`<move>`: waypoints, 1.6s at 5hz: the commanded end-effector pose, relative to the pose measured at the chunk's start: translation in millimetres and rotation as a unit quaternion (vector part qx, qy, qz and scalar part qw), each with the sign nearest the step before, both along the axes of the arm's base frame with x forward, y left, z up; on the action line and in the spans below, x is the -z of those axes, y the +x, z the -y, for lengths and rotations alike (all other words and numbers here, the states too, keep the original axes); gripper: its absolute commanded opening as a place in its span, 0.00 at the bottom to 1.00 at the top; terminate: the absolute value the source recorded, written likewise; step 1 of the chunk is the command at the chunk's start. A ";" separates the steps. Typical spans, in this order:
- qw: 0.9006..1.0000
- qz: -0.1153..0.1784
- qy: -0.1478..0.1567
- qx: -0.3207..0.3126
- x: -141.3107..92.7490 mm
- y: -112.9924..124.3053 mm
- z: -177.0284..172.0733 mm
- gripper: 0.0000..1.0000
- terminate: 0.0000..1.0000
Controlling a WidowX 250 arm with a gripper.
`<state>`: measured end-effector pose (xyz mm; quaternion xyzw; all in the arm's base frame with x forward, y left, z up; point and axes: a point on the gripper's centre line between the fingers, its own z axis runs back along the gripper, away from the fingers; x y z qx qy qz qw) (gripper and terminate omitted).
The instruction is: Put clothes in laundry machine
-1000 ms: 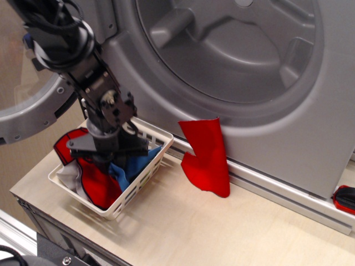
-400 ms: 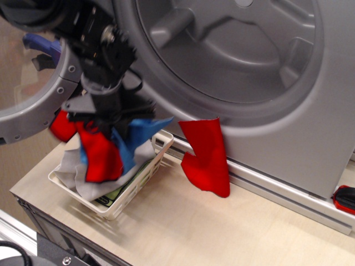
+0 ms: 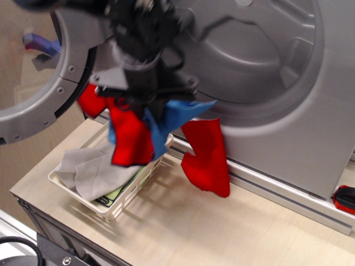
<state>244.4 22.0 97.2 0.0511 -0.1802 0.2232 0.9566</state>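
My gripper is shut on a bunch of clothes: a red garment and a blue cloth hang from it in the air, above the white basket and just in front of the washer's lower left rim. The silver-grey laundry machine fills the back, its round drum open and its door swung out to the left. Another red garment hangs from the machine's front edge down onto the table. The view is motion-blurred.
A grey cloth and a green-white item stay in the white slatted basket at the table's left front. A red and black object lies at the far right by the machine's base. The light wooden table spreads in front.
My gripper has risen out of the basket with the red and blue clothes and moved up and right toward the drum opening. The grey cloth has dropped back into the basket.
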 end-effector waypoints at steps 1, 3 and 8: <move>0.996 0.091 0.000 0.022 -40.7 38.2 39.3 0.00 0.00; 0.987 0.153 0.018 0.035 -27.1 77.7 42.6 0.00 0.00; 0.981 0.189 -0.036 -0.017 -9.8 119.1 17.3 1.00 0.00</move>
